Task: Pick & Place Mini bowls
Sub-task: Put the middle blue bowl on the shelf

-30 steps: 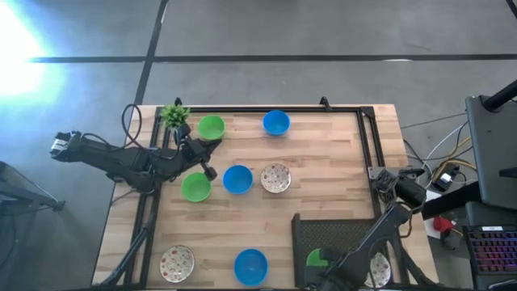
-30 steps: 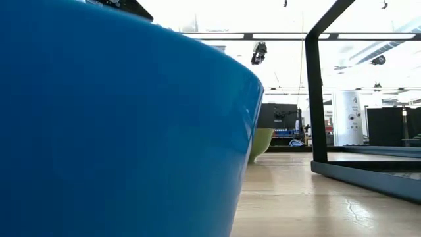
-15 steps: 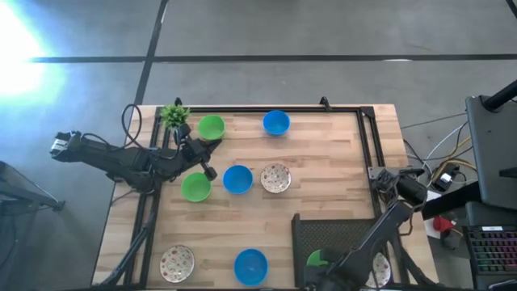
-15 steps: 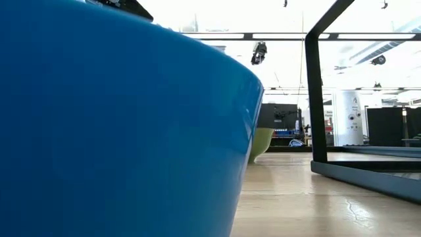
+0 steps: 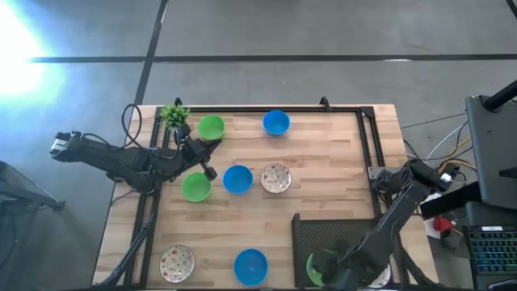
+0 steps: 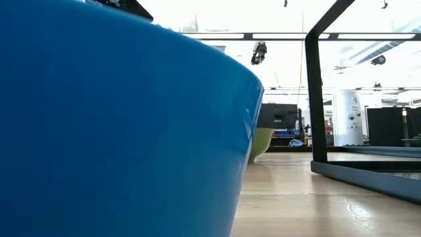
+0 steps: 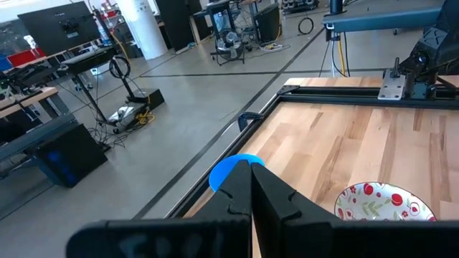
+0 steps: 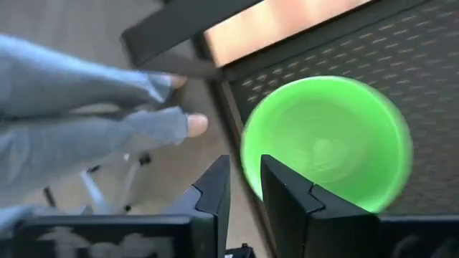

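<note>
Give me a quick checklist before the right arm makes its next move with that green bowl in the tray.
1. Green bowl inside the black mesh tray: ok.
2. Right gripper released from the bowl rim: ok; the fingers are well above the rim with a narrow gap.
3. Person's hand away from the tray edge: ok, only legs and feet show, down on the floor.
4. Left gripper shut and parked at the table's left side: ok.
5. Bowls remaining on the table, such as the speckled bowl: ok.

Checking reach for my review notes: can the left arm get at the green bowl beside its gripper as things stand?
Probably yes. The left gripper, fingers shut, sits right beside the green bowl, with nothing between them; it would have to open first.
</note>
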Tool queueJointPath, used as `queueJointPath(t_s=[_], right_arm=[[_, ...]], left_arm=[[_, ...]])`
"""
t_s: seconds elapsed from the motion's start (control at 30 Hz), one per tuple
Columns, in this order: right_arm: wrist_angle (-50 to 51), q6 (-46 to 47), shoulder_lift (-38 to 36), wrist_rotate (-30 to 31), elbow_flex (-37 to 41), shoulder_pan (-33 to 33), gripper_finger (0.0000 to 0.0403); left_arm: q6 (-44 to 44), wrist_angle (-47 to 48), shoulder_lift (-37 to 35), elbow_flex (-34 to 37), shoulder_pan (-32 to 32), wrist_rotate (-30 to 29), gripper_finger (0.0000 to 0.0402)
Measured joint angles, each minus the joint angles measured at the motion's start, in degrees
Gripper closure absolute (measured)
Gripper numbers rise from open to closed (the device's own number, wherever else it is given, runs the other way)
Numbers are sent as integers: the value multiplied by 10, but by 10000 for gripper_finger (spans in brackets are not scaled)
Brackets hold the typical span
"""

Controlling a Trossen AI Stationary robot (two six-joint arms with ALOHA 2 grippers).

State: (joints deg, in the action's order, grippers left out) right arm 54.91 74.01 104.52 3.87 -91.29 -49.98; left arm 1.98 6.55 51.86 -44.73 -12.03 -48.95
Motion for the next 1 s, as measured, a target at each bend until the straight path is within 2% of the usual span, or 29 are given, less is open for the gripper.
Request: queueJointPath(t_s=[0.67,0.8,1.0], right_arm=[[176,93,-152,305,0,11,386],[210,105,-171,324,0,33,393],[270,104,-183,324,0,87,394]], left_arm=[[11,21,0,0,0,15,402],[4,23,0,0,0,18,402],[-9,25,1,0,0,60,402]])
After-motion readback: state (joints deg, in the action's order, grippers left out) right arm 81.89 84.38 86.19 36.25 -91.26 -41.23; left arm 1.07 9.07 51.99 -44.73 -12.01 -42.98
